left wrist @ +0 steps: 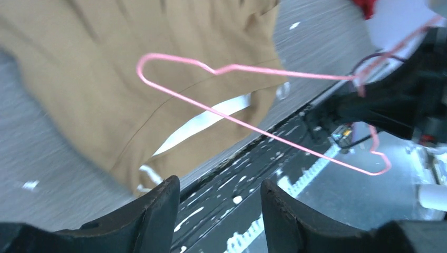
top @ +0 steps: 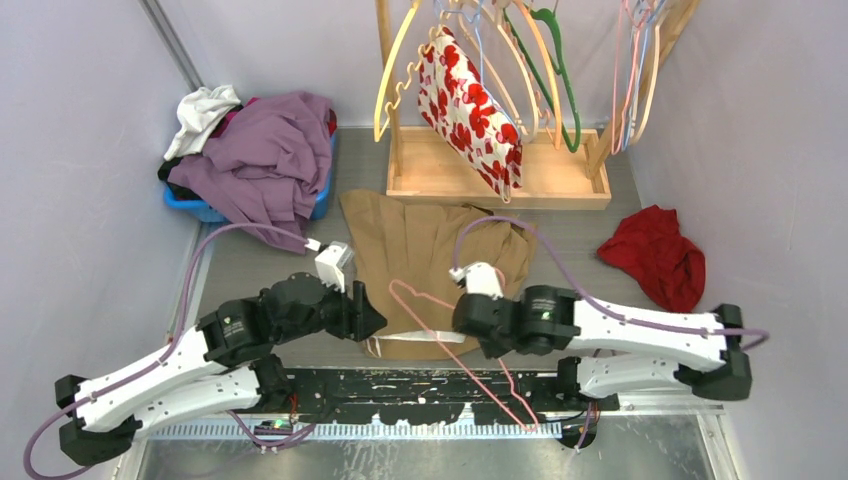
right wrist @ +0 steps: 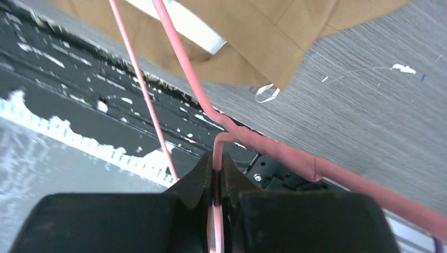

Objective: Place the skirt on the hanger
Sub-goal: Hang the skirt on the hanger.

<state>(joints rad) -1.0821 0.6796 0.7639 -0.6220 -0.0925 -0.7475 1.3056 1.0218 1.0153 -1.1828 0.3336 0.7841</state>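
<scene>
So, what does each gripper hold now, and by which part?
The right gripper is shut on the pink hanger, gripping the wire at its neck. The left gripper is open and holds nothing.

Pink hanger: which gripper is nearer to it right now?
Right. The right gripper is shut on the pink hanger; the left gripper is open beside its shoulder end, not touching.

Left claw (left wrist: pixel 219 194) sits with its fingers spread apart. Right claw (right wrist: pixel 216 164) is pinched tight on the hanger (right wrist: pixel 284 153), both arms angled in toward the middle.
</scene>
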